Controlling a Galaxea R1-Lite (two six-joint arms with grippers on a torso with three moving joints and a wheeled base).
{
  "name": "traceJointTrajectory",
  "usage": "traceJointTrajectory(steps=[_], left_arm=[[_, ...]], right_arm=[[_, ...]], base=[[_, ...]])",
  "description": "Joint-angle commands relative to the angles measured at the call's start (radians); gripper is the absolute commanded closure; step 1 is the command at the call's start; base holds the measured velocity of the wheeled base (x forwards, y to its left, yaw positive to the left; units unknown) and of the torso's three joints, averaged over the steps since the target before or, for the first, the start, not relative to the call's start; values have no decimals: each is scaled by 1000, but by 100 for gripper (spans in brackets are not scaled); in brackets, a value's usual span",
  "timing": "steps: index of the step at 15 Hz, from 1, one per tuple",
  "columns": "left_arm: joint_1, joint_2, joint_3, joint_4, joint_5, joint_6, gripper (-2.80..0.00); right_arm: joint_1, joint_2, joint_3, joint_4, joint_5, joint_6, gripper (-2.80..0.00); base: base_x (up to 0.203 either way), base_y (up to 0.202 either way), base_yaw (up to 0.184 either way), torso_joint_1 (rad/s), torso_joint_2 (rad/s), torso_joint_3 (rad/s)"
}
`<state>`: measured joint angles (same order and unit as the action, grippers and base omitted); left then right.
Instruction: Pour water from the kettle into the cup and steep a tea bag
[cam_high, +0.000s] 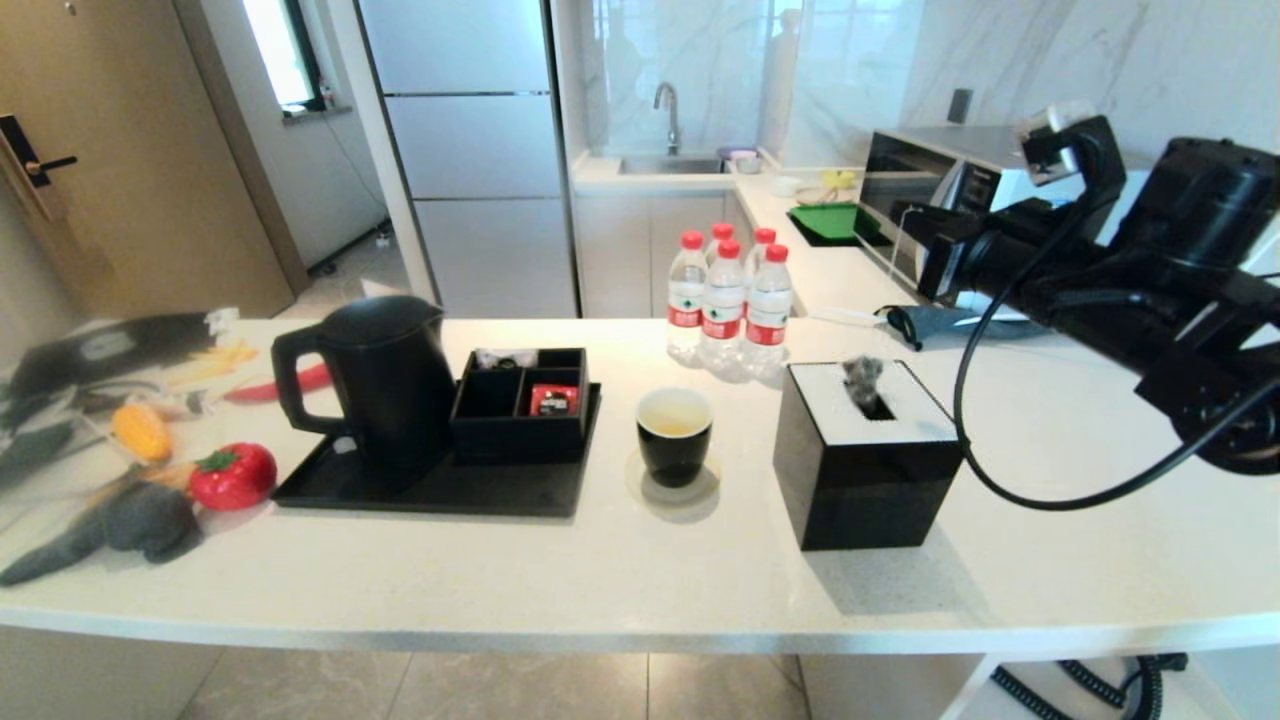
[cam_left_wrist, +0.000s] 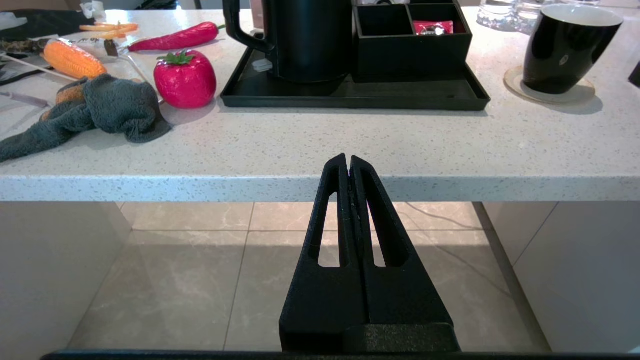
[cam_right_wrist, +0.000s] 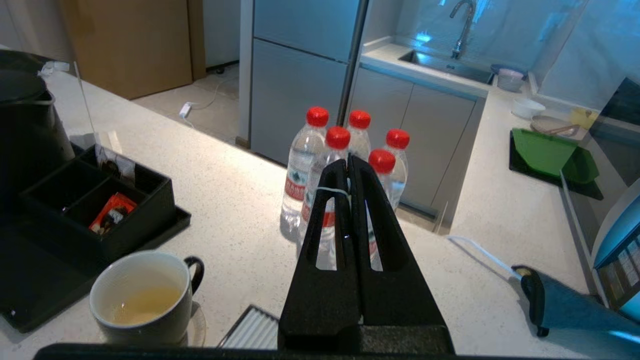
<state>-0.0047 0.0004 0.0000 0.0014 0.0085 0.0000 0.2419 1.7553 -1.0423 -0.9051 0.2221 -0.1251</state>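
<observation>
Head view: the kettle stands back on its black tray, and the cup on the worktop holds yellowish water, so pouring looks done. The right arm hangs raised above the tissue box.

Left wrist view: the left gripper sits parked in front of the worktop edge, fingers shut and empty.

Right wrist view: the right gripper has its fingers pressed together on a thin white string; no tea bag shows, so steeping remains uncertain.

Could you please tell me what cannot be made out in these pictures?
Tea bag: the right wrist view shows only a thin white string across the shut right gripper, whose fingers hide any sachet.
Water level in the matte black electric kettle: opaque wall and lid, every view.
Shut left gripper: outside the head view's frame, before the speckled white counter.
</observation>
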Motion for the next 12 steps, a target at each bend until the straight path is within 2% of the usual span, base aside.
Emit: traceJointTrajectory(steps=[1, 5, 12], left_arm=[[0, 0, 0, 0, 1, 0, 0], [0, 0, 0, 0, 1, 0, 0], [0, 0, 0, 0, 1, 0, 0]], right_arm=[[0, 1, 40, -11, 2, -1, 0], [0, -51, 178, -28, 1, -4, 0], [-7, -106, 205, -15, 2, -1, 0]], base=[[0, 0, 0, 0, 0, 0], [0, 0, 0, 0, 0, 0], [0, 0, 0, 0, 0, 0]])
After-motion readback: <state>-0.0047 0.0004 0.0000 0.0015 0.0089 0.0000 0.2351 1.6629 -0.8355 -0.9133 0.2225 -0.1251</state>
